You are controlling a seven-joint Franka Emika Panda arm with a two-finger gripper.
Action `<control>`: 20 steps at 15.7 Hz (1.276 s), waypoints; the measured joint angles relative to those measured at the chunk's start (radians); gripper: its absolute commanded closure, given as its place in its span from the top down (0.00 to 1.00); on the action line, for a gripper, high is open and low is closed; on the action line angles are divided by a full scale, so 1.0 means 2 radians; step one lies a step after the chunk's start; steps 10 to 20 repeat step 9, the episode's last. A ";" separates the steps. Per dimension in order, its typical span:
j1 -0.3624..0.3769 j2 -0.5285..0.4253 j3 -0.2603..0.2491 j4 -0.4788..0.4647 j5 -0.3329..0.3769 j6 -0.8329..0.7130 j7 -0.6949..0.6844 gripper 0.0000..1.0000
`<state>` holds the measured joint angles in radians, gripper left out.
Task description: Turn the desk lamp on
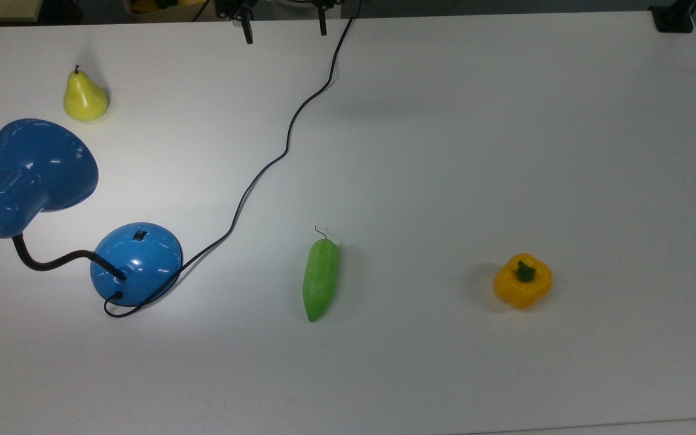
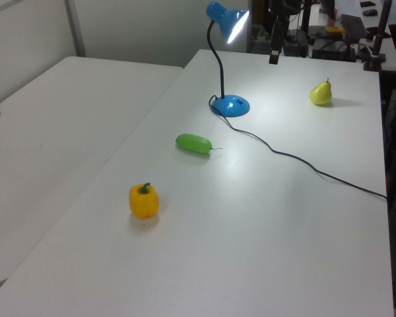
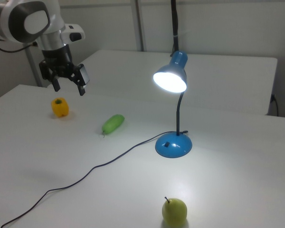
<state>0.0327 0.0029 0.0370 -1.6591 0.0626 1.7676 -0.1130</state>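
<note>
The blue desk lamp stands at the top view's left, its bell shade [image 1: 40, 163] bent over on the black neck above the domed base [image 1: 139, 263]. A small black switch [image 1: 138, 234] sits on the base. The shade [image 3: 172, 76] glows white in the right view and lights the table around the base [image 3: 173, 145]. My gripper [image 1: 285, 31] hangs open and empty at the table's far edge, well away from the lamp. It is high above the table in the right view [image 3: 69, 88], and its fingers show above the yellow pepper.
The lamp's black cord [image 1: 275, 157] snakes from the base to the far edge under the gripper. A yellow pear [image 1: 84, 96] stands behind the shade. A green cucumber [image 1: 321, 279] and a yellow bell pepper [image 1: 522, 281] lie toward the top view's right.
</note>
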 measured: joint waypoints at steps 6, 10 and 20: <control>0.006 0.001 -0.007 0.000 0.000 0.003 -0.003 1.00; 0.006 0.001 -0.007 0.000 0.000 0.003 -0.003 1.00; 0.006 0.001 -0.007 0.000 0.000 0.003 -0.003 1.00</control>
